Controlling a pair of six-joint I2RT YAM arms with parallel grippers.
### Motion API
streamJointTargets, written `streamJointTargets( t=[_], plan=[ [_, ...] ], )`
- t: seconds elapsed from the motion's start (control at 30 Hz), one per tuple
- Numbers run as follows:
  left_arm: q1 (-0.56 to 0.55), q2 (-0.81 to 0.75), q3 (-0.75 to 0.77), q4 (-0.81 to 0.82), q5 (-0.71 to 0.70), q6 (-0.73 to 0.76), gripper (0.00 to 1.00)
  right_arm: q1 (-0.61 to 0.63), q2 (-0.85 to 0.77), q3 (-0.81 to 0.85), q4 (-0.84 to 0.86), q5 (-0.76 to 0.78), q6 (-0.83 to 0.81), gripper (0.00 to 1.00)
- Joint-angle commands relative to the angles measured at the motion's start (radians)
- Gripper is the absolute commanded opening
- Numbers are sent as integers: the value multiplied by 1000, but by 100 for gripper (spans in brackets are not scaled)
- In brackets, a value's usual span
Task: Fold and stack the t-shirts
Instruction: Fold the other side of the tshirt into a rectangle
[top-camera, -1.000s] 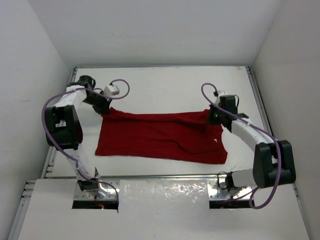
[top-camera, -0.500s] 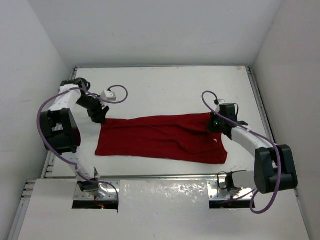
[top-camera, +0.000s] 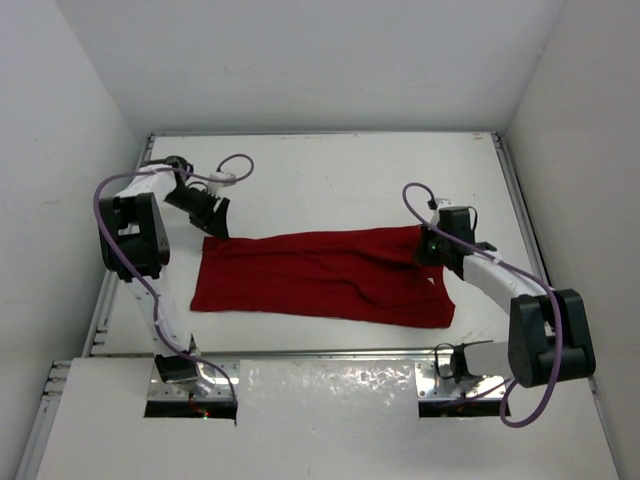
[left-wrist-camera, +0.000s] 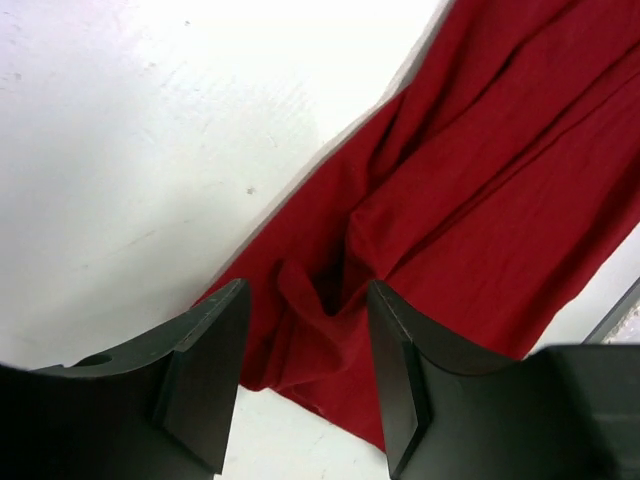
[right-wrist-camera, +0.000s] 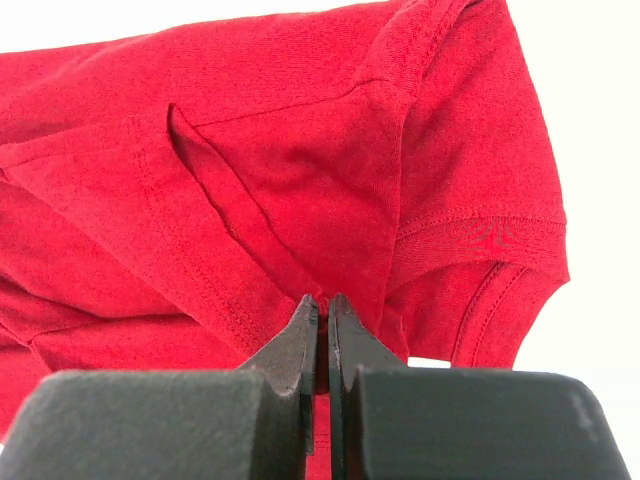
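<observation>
Currently:
1. The t-shirt lies on the counter, long axis left-right.
2. Left tool: jaws apart, directly above the far-left corner.
3. Right tool: clamped on the far-right edge.

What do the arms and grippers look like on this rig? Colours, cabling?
Both left arm and right arm: white links, bulky black joint housings, a purple cable looping along each. The left gripper and right gripper: two matte dark-grey tapered fingers. No markings visible.

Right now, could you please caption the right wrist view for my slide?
Right gripper pinching a fold of the dark red t-shirt.
</observation>
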Motion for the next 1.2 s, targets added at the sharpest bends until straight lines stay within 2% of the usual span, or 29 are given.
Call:
streamJointTargets(
  t=[0.0, 0.1, 0.23, 0.33, 0.53, 0.6, 0.7, 0.87, 1.03, 1.17],
  plan=[
    [-26, -29, 2, -21, 10, 12, 48, 4, 1, 27, 5, 20, -26, 0],
    [-35, -20, -18, -8, 2, -3, 45, 5, 9, 32, 1, 20, -27, 0],
    [-40, -23, -27, 12, 0, -34, 10, 4, 17, 48, 1, 13, -26, 0],
    [-43, -22, -22, -21, -21, 11, 6, 4, 26, 74, -10, 10, -30, 0],
    [-43, -17, 8, -106, -35, 52, 7, 5, 51, 122, -24, 13, -46, 0],
    [-45, -23, 22, -89, -30, 31, 0, 5, 55, 127, -19, 13, -46, 0],
    [-45, -34, 42, -22, -39, -32, 0, 5, 73, 144, -1, 3, -41, 0],
    [-46, -46, 129, 176, -55, -170, 0, -4, 181, 338, -2, -13, -43, 0],
    [-46, -5, 301, 230, -82, -218, 0, -41, 314, 611, -71, -10, -63, 0],
    [-46, -23, 297, 273, -113, -213, 0, -51, 366, 714, -102, -11, -93, 0]
  ],
)
